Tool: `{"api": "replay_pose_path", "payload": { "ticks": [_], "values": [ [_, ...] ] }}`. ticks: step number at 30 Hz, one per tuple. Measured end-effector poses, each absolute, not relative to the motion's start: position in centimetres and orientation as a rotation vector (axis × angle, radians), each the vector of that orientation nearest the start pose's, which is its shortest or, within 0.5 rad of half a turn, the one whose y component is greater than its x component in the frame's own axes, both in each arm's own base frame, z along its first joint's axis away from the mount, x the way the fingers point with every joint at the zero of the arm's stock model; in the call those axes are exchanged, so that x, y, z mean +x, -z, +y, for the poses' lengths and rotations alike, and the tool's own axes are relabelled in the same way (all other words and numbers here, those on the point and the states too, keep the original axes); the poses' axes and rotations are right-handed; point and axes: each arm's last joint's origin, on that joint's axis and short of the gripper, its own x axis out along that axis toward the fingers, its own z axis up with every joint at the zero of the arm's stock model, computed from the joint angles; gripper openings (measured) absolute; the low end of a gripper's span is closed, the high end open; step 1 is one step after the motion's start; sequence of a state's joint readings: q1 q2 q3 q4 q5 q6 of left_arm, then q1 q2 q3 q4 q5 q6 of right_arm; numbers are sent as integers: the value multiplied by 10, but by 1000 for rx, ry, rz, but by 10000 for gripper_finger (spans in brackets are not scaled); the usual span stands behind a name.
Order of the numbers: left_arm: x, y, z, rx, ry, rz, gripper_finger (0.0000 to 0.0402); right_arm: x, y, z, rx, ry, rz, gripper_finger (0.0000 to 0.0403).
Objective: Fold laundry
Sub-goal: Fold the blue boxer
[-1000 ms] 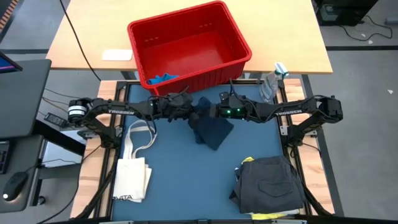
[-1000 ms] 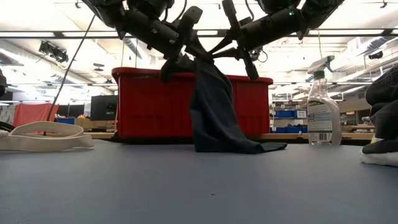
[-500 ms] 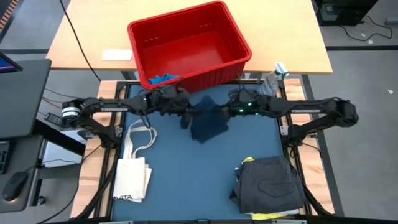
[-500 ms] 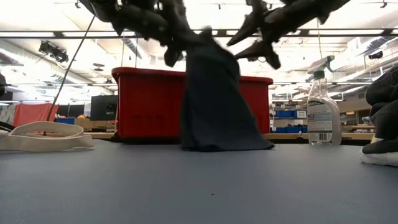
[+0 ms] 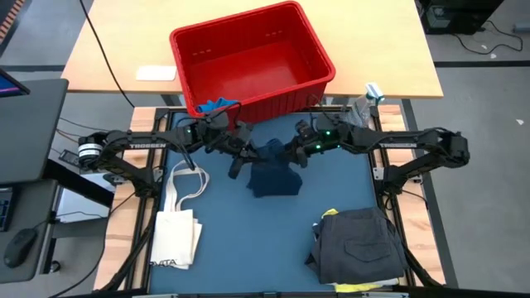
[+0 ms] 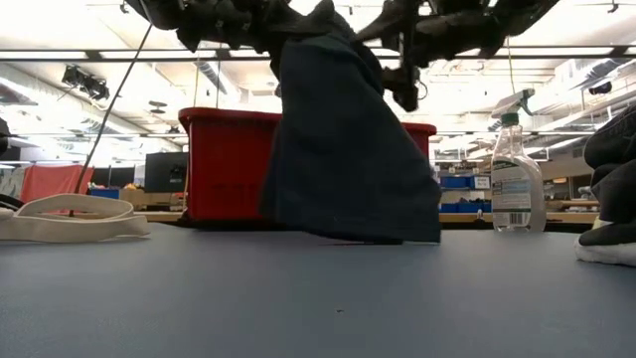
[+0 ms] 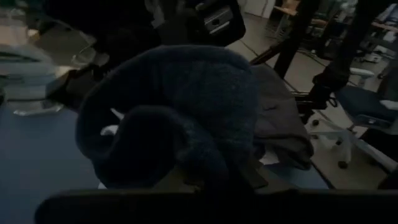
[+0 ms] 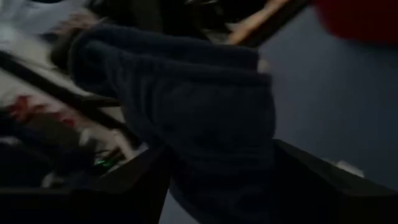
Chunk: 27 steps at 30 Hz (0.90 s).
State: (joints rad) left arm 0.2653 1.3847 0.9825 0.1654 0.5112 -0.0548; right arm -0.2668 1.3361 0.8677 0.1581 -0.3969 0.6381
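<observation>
Left gripper [image 5: 241,154] and right gripper [image 5: 295,151] raised mid-table (1 jaws pair clamped).

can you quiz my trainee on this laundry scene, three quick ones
1. True or false: both grippers hold the navy cloth up off the mat.
2. Which thing lies on the mat nearest the left arm? A) tote bag B) spray bottle C) grey garment
3. Fill in: the red bin stands on the ____ table beyond the blue mat.

Key
1. False: only the left gripper pinches a top corner, and the cloth hangs to the mat.
2. A, the tote bag; the grey garment lies on the right.
3. wooden
</observation>
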Motion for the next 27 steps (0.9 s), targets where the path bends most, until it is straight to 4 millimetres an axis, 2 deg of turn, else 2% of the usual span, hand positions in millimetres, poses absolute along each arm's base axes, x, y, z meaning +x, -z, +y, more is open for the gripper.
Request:
{"api": "replay_pose_path", "payload": {
  "ticks": [3, 6, 8, 11, 12, 17, 21, 27],
  "values": [
    [302, -301, 67, -133, 253, 230, 34, 294, -277, -66, 740, -136, 272, 258],
    [301, -296, 67, -151, 248, 279, 34, 296, -280, -68, 741, -168, 235, 210],
    [300, -294, 67, -161, 241, 303, 34, 295, -281, -70, 739, -167, 225, 155],
    [298, -292, 69, -173, 200, 330, 34, 294, -280, -74, 727, -187, 235, 44],
    [298, -292, 71, -174, 190, 331, 34, 294, -280, -75, 714, -188, 235, 26],
    [287, -304, 84, -118, 128, 287, 34, 288, -287, -84, 618, -85, 163, 19],
    [283, -325, 95, -43, 72, 231, 34, 288, -302, -90, 483, -62, 109, 19],
    [281, -345, 96, 116, 57, 289, 34, 294, -317, -84, 212, 82, 145, 18]
  ]
}}
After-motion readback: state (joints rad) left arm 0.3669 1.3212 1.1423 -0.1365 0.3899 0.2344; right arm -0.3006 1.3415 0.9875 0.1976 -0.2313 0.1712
